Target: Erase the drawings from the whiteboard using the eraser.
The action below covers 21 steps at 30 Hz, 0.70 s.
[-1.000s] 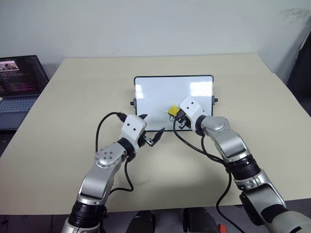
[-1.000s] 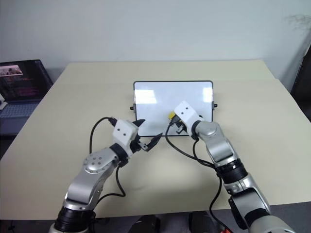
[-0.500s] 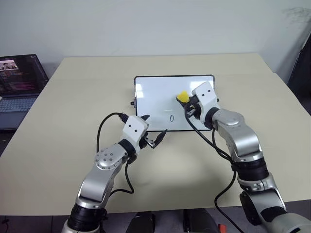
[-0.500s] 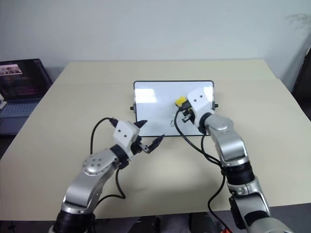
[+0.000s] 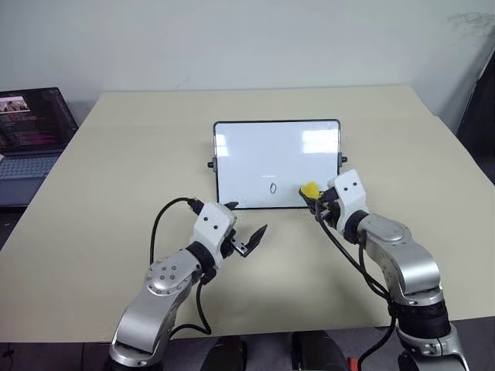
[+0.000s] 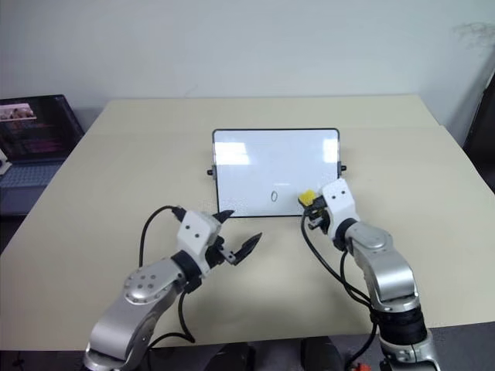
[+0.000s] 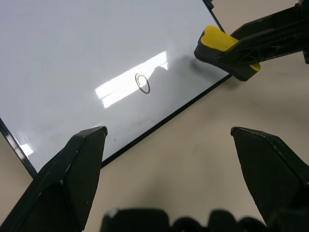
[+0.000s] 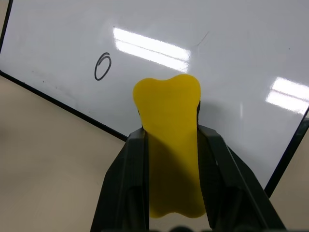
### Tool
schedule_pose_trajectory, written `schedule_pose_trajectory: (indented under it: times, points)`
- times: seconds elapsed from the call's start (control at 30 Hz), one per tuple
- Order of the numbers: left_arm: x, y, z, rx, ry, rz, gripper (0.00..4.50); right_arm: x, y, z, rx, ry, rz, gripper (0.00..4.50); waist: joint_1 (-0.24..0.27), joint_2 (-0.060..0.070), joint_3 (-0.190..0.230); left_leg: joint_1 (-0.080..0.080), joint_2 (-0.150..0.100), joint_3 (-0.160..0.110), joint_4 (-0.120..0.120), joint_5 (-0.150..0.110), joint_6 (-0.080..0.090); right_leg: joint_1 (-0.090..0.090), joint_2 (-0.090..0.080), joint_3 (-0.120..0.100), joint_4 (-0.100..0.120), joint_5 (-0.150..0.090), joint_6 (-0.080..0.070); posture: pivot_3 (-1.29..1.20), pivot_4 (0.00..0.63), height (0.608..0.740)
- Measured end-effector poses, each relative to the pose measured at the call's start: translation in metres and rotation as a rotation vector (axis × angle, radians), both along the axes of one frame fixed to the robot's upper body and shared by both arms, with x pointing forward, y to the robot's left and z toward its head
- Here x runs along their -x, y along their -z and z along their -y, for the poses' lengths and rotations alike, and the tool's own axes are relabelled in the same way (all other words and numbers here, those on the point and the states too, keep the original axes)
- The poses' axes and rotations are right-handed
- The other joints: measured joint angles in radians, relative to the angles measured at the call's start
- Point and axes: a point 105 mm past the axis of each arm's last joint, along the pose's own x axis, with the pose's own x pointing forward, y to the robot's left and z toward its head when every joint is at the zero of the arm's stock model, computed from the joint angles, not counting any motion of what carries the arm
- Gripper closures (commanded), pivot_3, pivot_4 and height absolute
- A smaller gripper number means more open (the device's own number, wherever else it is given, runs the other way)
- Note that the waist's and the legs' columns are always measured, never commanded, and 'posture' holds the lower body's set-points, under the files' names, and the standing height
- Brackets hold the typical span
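Note:
The whiteboard [image 5: 267,158] stands tilted mid-table, white with a thin black frame. One small black "0" mark [image 5: 273,188] of the drawings shows near its near edge; a faint streak lies farther in. My right gripper [image 5: 315,199] is shut on the yellow eraser [image 5: 308,190], whose tip sits over the board's near right edge, right of the "0". In the right wrist view the eraser [image 8: 170,135] is clamped between both fingers above the board. My left gripper [image 5: 246,232] stands open over the bare table just in front of the board's near left part.
An open laptop [image 5: 31,131] sits at the table's far left edge. The beige table [image 5: 139,154] stretches around the board. Small black knobs [image 5: 210,164] stick out from the board's short sides. Cables loop from both wrists.
My right gripper with the eraser swept from the board's near middle up to its right part, then back to the near right edge. The "0" came into view. My left gripper drew back slightly.

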Motion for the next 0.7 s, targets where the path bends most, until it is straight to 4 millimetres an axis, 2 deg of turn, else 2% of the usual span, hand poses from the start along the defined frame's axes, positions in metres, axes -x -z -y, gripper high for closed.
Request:
schedule_pose_trajectory:
  times: [0.17,0.3,0.4,0.7]
  points:
    - [0.000,0.000,0.000,0.000,0.000,0.003,0.00,0.000,-0.001,-0.002,-0.004,-0.004,0.004,3.45,0.000,0.000,0.000,0.000,0.000,0.000,0.000,0.000,0.000,0.000,0.000,0.000,0.000,0.000,0.000,0.00,0.150,0.740]
    - [0.000,-0.001,-0.002,-0.017,-0.001,0.022,0.00,-0.007,-0.013,-0.007,-0.001,-0.017,0.047,3.45,-0.001,0.000,0.000,0.000,0.000,0.000,0.000,0.000,0.000,0.000,0.000,0.000,0.000,0.000,0.000,0.00,0.150,0.740]
    - [-0.003,0.002,-0.006,-0.033,-0.013,0.025,0.00,-0.013,-0.022,-0.016,-0.005,-0.037,0.083,3.45,0.000,0.000,0.000,0.000,0.000,0.000,0.000,0.000,0.000,0.000,0.000,0.000,0.000,0.000,0.000,0.00,0.150,0.740]
    - [-0.010,0.013,-0.011,-0.031,-0.049,0.012,0.00,-0.025,-0.024,-0.042,0.000,-0.081,0.119,3.45,0.000,0.000,0.000,0.000,0.000,0.000,0.000,0.000,0.000,0.000,0.000,0.000,0.000,0.000,0.000,0.00,0.150,0.740]
